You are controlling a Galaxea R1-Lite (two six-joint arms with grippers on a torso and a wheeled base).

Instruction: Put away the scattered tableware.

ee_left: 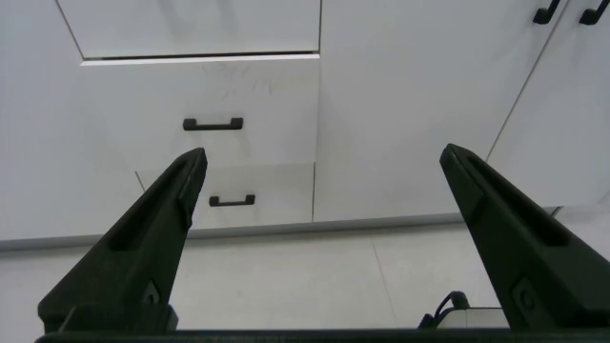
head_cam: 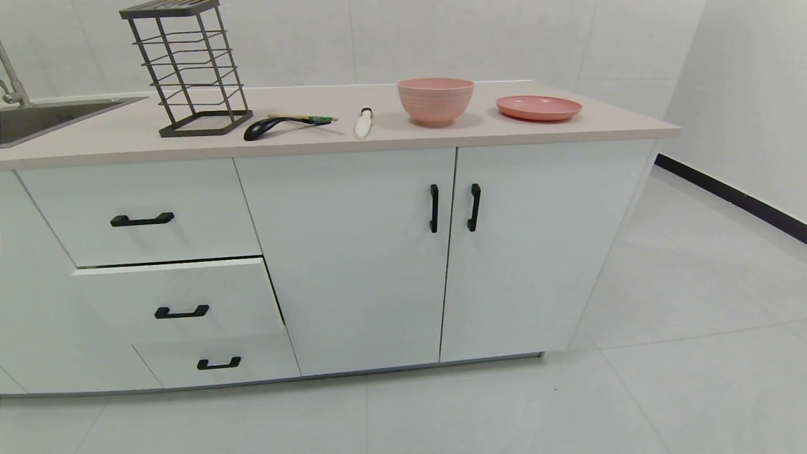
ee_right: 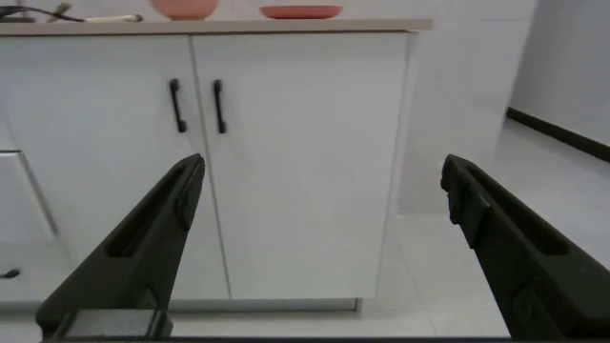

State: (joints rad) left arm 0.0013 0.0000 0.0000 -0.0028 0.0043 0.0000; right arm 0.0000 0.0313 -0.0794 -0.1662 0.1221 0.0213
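The tableware lies on the beige countertop [head_cam: 126, 135] of a white kitchen cabinet. At the right end there is a flat pink plate [head_cam: 538, 108], and just beside it, not touching, stands a pink bowl [head_cam: 435, 101], upright. Further to the left lies a small white utensil [head_cam: 364, 122]; I cannot tell if it is a knife or a spoon. Next comes a black spoon [head_cam: 265, 127] with its scoop toward the counter's front edge. A pair of wooden chopsticks [head_cam: 306, 117] with a green patterned end lies close behind its handle; if they touch, I cannot say. Near the spoon's scoop stands a black wire rack [head_cam: 189, 69], upright. A steel sink [head_cam: 44, 116] is set in the counter at the far left.

Below, the cabinet has three drawers with black handles on the left. The middle drawer [head_cam: 176, 296] stands a little out from the front, while the top drawer [head_cam: 142, 220] and the bottom drawer [head_cam: 217, 362] look closed. The two doors carry vertical black door handles [head_cam: 434, 208] side by side.

The left gripper [ee_left: 324, 157] is low, in front of the drawers, its jaws spread wide and holding nothing. The right gripper [ee_right: 324, 167] faces the doors, its jaws also wide apart and empty. Both are well apart from the tableware.
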